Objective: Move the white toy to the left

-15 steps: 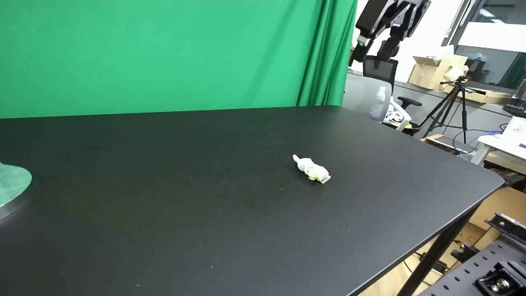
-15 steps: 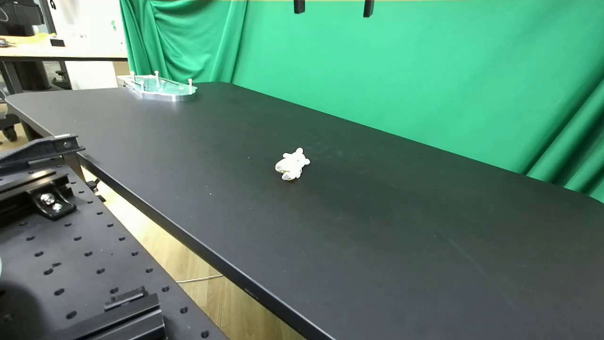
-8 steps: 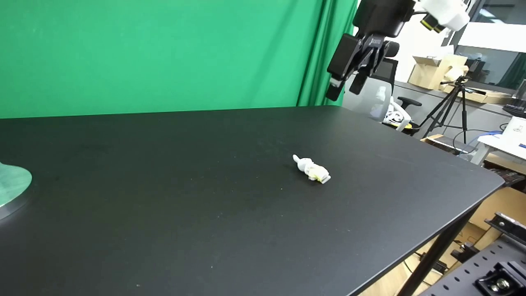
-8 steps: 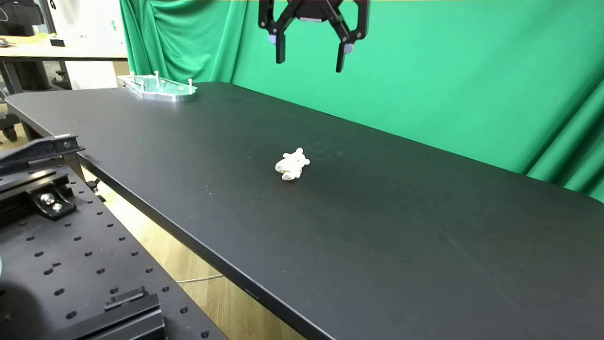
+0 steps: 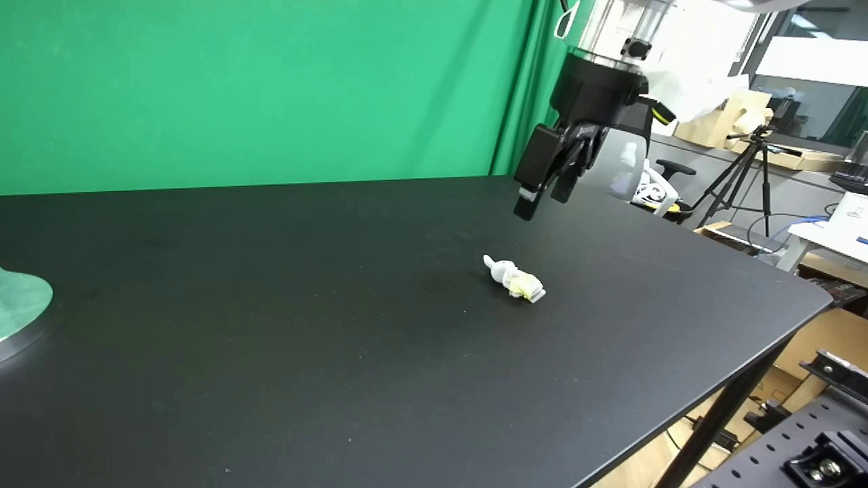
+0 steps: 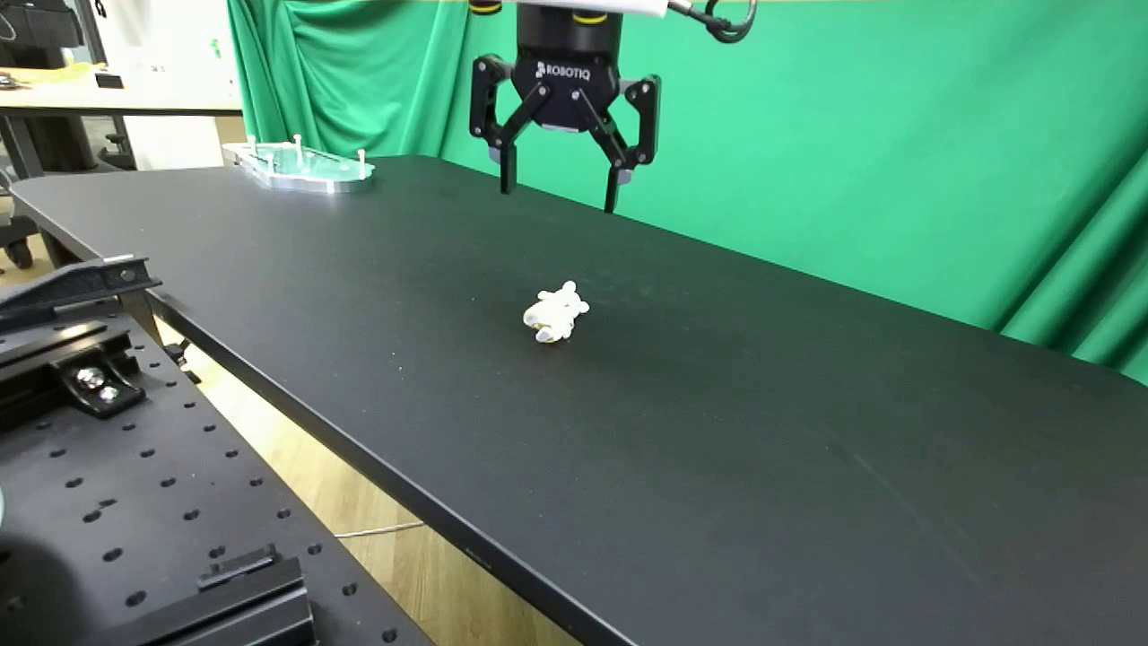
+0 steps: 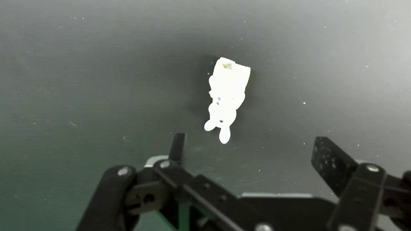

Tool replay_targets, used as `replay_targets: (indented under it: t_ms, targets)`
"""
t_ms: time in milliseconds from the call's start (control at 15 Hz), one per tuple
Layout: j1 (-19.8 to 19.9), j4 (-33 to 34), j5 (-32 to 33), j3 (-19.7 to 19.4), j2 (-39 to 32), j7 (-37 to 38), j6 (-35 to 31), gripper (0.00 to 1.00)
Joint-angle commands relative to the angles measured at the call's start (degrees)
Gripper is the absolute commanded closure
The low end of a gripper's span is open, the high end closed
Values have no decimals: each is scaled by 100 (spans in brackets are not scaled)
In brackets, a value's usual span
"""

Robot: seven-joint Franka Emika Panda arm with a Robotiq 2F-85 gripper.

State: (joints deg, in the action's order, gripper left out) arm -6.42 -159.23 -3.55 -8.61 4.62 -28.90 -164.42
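Observation:
The small white toy, a rabbit-like figurine with two ears and some pale yellow, lies on the black table. It shows in both exterior views (image 5: 517, 279) (image 6: 556, 312) and in the wrist view (image 7: 228, 86), with its ears pointing toward the gripper. My gripper is open and empty, above the table and apart from the toy. It shows in both exterior views (image 5: 542, 200) (image 6: 560, 199). In the wrist view, the fingers (image 7: 250, 136) stand wide apart, and the toy lies beyond the fingertips, left of the middle of the gap.
The black table (image 5: 305, 379) has a rounded corner and a green curtain (image 5: 271, 88) behind it. A pale green disc (image 5: 20, 305) stands at the table's left in an exterior view. A transparent plate with white posts (image 6: 305, 170) stands far back. A perforated metal plate (image 6: 179, 484) adjoins the table.
The open gripper has come down from above toward the table and nearer the toy, moving down and left in both exterior views. The toy has not moved.

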Motion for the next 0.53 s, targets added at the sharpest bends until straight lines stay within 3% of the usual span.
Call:
replay_targets:
  t_ms: [0, 67, 333, 467]
  targets:
    - [218, 61, -74, 164, -475, -74, -420, 0]
    - [249, 5, -38, 250, -240, -45, -209, 0]
    - [353, 17, -23, 376, -353, -37, -252, 0]
    - [482, 122, 316, 379, -630, 314, -285, 0]
